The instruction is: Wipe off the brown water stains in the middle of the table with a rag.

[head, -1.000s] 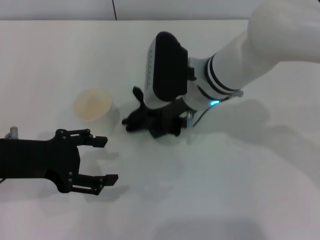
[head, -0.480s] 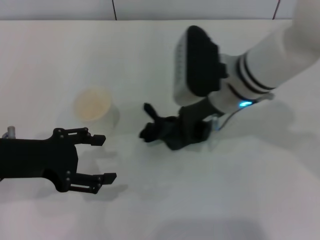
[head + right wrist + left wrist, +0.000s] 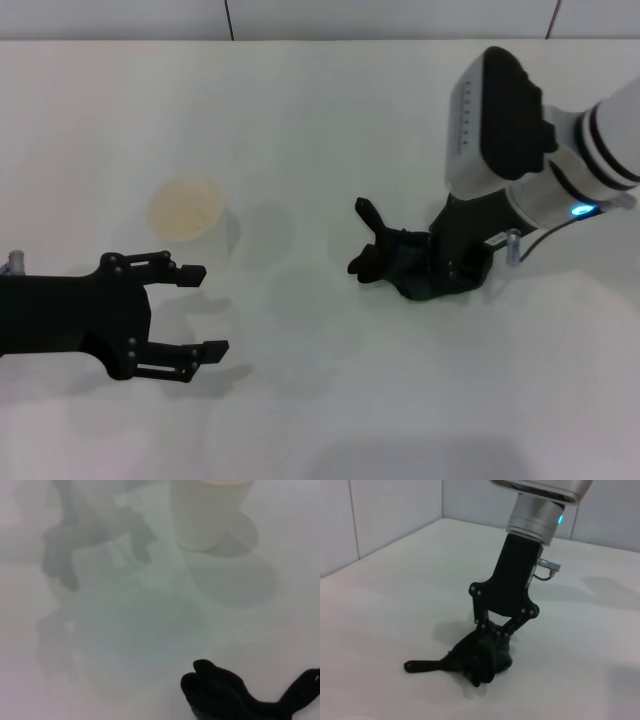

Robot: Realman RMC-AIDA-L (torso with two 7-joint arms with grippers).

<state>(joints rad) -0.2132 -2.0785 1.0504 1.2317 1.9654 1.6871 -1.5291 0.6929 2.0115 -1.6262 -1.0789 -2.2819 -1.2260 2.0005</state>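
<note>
The rag (image 3: 392, 262) is pinched at its bunched middle by the right gripper (image 3: 425, 272) and pressed onto the table (image 3: 320, 120); a loose tail is seen trailing away from the fingers. The cloth is judged soft, light and limp, so a hold on the thick bunch is preferred over the tail. No brown water stains are made out beside the rag. The cup (image 3: 186, 208) stands well apart. The left gripper (image 3: 190, 310) hangs idle, jaws spread wide.
</note>
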